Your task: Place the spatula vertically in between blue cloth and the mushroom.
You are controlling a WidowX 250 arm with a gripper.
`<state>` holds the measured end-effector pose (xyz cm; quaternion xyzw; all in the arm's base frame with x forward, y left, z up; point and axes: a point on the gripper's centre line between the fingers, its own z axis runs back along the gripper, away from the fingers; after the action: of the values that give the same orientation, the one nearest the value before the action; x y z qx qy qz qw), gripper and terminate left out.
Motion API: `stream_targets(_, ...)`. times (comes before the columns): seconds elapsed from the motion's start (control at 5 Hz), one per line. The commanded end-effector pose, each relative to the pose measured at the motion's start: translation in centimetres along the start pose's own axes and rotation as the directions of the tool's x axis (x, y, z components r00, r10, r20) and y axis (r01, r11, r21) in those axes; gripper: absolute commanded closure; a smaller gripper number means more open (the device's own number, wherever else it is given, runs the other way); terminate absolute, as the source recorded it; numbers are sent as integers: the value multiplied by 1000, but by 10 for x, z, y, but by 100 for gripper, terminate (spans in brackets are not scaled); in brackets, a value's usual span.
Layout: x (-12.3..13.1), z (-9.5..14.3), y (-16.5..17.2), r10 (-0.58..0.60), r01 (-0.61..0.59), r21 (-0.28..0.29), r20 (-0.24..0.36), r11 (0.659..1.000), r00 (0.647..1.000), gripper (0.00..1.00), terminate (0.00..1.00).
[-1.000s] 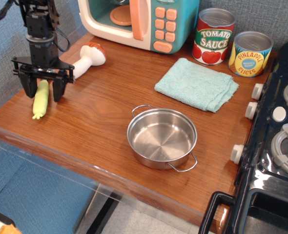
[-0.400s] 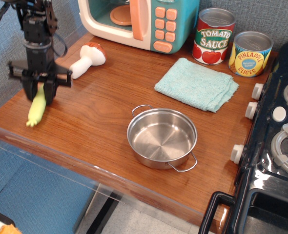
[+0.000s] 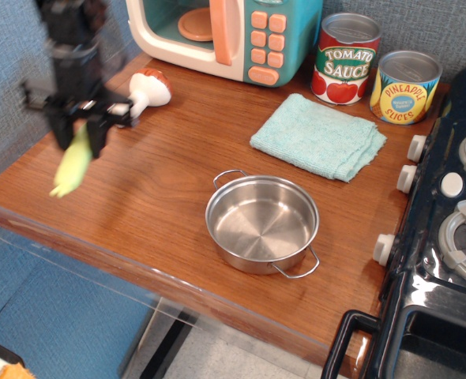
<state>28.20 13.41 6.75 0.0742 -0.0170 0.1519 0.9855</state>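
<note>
My gripper (image 3: 79,136) is at the left of the wooden counter, blurred by motion, shut on the spatula (image 3: 73,167). The yellow-green corn-like spatula hangs down from the jaws, lifted above the counter; its upper end is hidden in the gripper. The mushroom (image 3: 148,91), white stem and brown-orange cap, lies just to the right of and behind the gripper, near the toy microwave. The blue cloth (image 3: 318,136) lies folded at the back right, far from the gripper.
A steel pot (image 3: 262,223) stands at the front middle. A toy microwave (image 3: 225,31) is at the back, with a tomato sauce can (image 3: 345,58) and a pineapple can (image 3: 406,86) beside it. A black toy stove (image 3: 446,237) borders the right. The counter's front edge (image 3: 99,245) is near.
The gripper closed on the spatula, lifted it off the counter and moved slightly right and away from the front edge. Nothing else moved.
</note>
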Motion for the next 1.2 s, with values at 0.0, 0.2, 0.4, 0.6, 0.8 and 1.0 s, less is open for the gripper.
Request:
stream_targets(0.0,30,30,-67,-272,275,-6,146,961,951,100,0)
stream_targets(0.2,60,4,-74,-323,329,-40,119,943,939,100,0)
stream_targets(0.4,82,-16,-67,-328,332,-46,82,942,941,100,0)
stream_targets(0.6,89,-31,-71,-352,355,-61,49,933,935,100,0)
stream_targets(0.8,82,-33,-83,-404,405,-54,33,913,914,0,0)
stream_targets(1.0,79,-8,-83,-403,407,-26,98,913,910,0,0)
